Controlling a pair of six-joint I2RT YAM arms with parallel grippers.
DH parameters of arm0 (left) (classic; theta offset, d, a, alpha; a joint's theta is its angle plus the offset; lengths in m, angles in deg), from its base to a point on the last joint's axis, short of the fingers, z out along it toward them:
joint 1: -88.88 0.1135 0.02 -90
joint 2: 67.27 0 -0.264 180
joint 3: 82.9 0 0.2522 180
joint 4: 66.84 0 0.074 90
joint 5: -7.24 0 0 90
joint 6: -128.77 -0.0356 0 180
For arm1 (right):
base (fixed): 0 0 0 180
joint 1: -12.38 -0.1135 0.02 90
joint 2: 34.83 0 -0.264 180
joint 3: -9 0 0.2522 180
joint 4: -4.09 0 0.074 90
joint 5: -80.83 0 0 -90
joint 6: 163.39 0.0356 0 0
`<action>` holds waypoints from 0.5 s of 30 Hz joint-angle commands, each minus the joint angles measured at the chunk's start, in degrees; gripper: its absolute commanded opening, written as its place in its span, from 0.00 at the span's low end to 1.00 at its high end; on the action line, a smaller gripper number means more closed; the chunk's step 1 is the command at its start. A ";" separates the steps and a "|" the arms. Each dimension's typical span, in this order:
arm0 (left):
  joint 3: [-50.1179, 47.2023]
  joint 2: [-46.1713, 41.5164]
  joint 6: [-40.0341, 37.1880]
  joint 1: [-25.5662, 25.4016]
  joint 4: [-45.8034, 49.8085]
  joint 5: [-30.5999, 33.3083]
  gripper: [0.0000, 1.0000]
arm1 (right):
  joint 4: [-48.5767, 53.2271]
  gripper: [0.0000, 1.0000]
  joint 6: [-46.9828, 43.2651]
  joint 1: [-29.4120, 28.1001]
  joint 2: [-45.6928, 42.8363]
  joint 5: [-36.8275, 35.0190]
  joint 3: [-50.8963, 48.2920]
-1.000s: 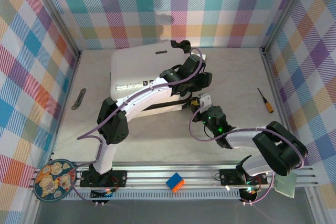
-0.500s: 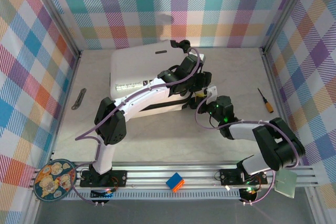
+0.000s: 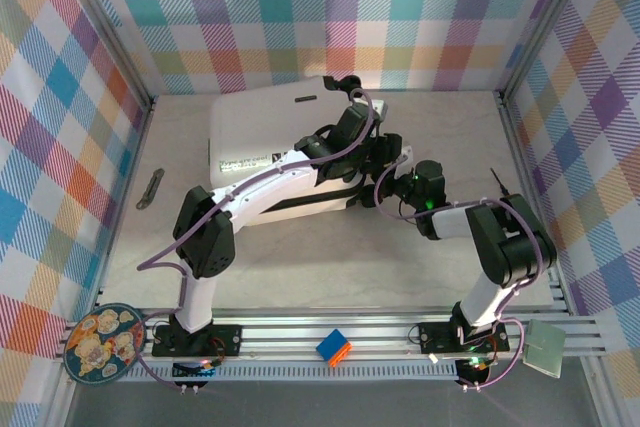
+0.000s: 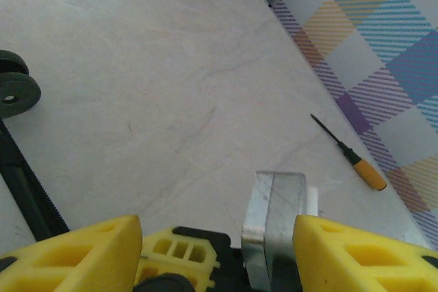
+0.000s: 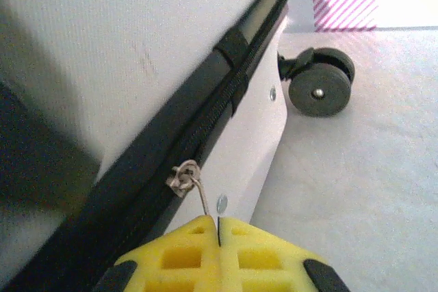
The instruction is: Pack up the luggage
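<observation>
Your right gripper (image 5: 217,223) is pinching the zipper pull (image 5: 186,178) on the white suitcase (image 5: 123,32). Your left gripper (image 4: 215,229) is hovering, fingers spread.

1. The luggage (image 3: 255,122) takes up the back-centre of the table (image 3: 330,257), its far edge close against the back wall (image 3: 330,27).
2. Left of it, bare table runs to the left wall (image 3: 60,147), broken by one small flat metal strip (image 3: 152,189).
3. The left arm (image 3: 270,182) lies across the luggage's near right part, and the right arm (image 3: 500,247) bends in from the right; both crowd the luggage's right side.
4. There the right gripper (image 5: 217,222) is clamped on the zipper pull (image 5: 185,177), and the left gripper (image 4: 217,223), fingers spread, hangs close by.
5. A wheel (image 5: 321,90) juts from the luggage's corner.
6. Beyond, open table reaches the right wall (image 3: 590,127), with a screwdriver (image 4: 366,171) lying near that wall.
7. The table in front of the luggage is bare up to the arm bases.
</observation>
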 commanded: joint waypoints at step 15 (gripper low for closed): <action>-5.53 -2.86 0.42 1.49 8.65 -0.18 0.59 | 6.37 0.00 4.48 9.52 11.21 -0.83 23.22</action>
